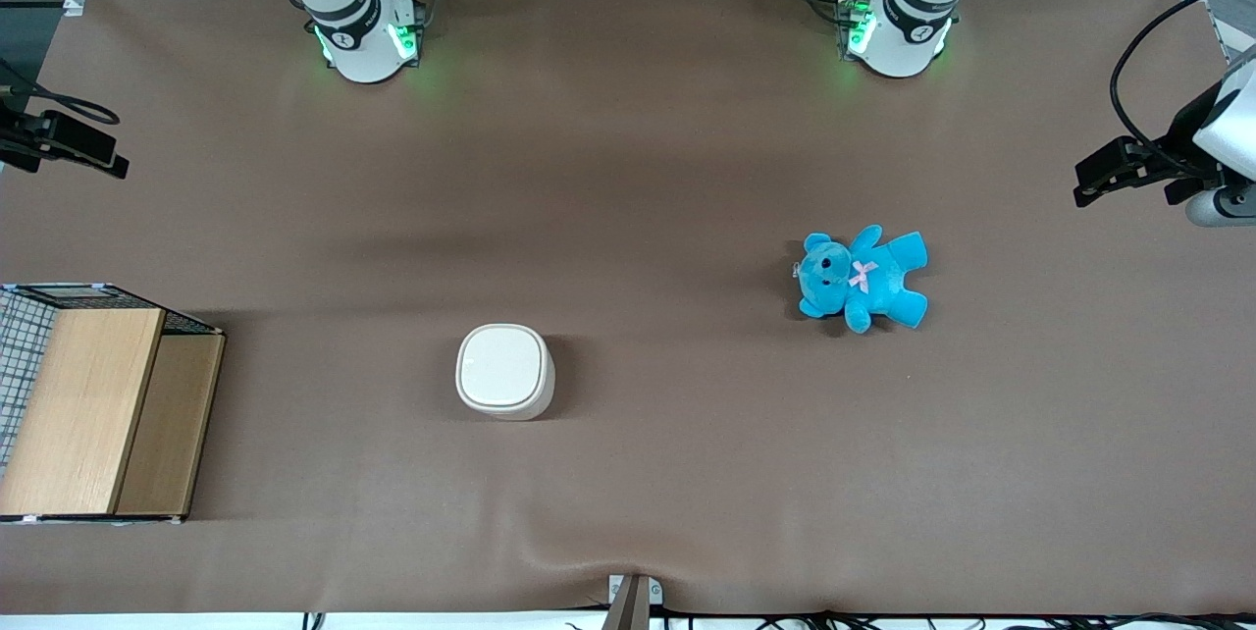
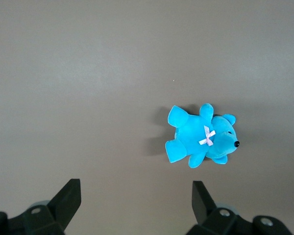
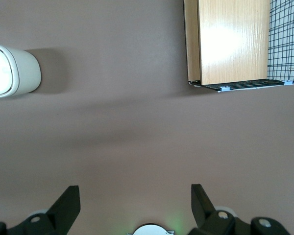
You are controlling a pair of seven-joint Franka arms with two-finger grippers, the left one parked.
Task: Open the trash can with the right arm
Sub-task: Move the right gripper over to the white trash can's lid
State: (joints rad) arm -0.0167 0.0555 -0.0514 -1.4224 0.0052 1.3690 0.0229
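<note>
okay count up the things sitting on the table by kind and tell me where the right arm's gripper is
Trash can: 1, lid shut
Teddy bear: 1, blue
Wooden box with wire mesh: 1
Total: 3
The gripper hangs open above bare table, away from the trash can.

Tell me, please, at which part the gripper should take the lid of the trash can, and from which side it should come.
The gripper is open, high above bare table, away from the trash can. Its lid lies flat and shut, so only the thin rim offers hold. Probably best: come from above and catch the lid's edge. The hinge side cannot be told.
</note>
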